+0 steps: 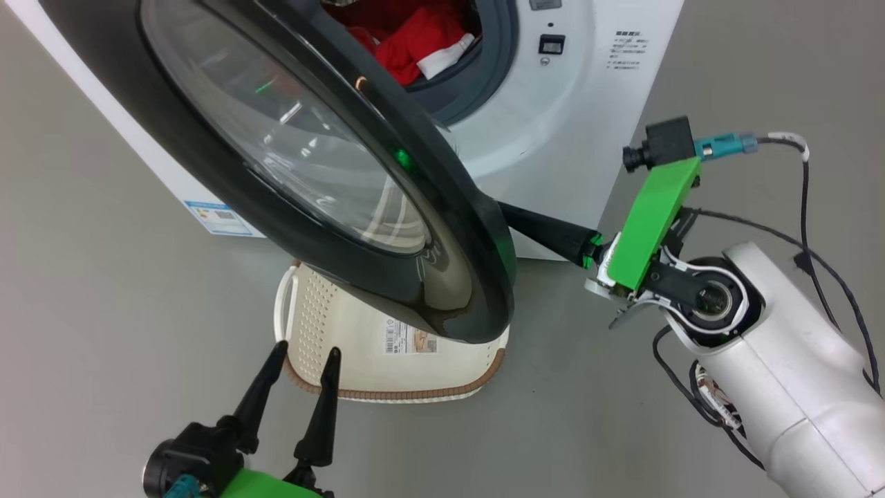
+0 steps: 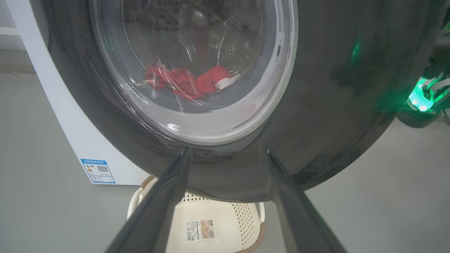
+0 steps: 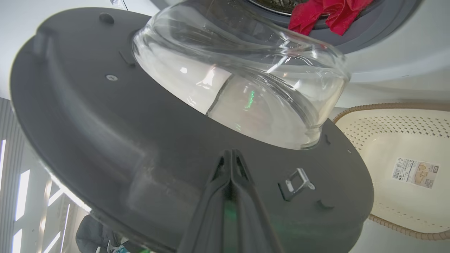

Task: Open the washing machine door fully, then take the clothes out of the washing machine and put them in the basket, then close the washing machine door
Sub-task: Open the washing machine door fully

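Note:
The washing machine (image 1: 588,104) stands white at the top of the head view, its door (image 1: 442,207) swung partly out with the black rim and glass bowl (image 3: 246,88) between my two arms. Red clothes (image 1: 415,41) with white trim lie in the drum, also visible through the glass (image 2: 190,80). The cream basket (image 1: 387,360) sits on the floor under the door's lower edge. My right gripper (image 3: 230,153) is shut, its tips against the door's dark inner face. My left gripper (image 1: 307,348) is open near the basket, fingers pointing at the door's outer rim (image 2: 334,88).
Grey floor lies all around. A blue label sticker (image 2: 98,171) marks the washer's lower side. The metal door latch (image 3: 297,179) juts from the inner face beside my right fingers. Loose cables (image 1: 809,228) hang off the right forearm.

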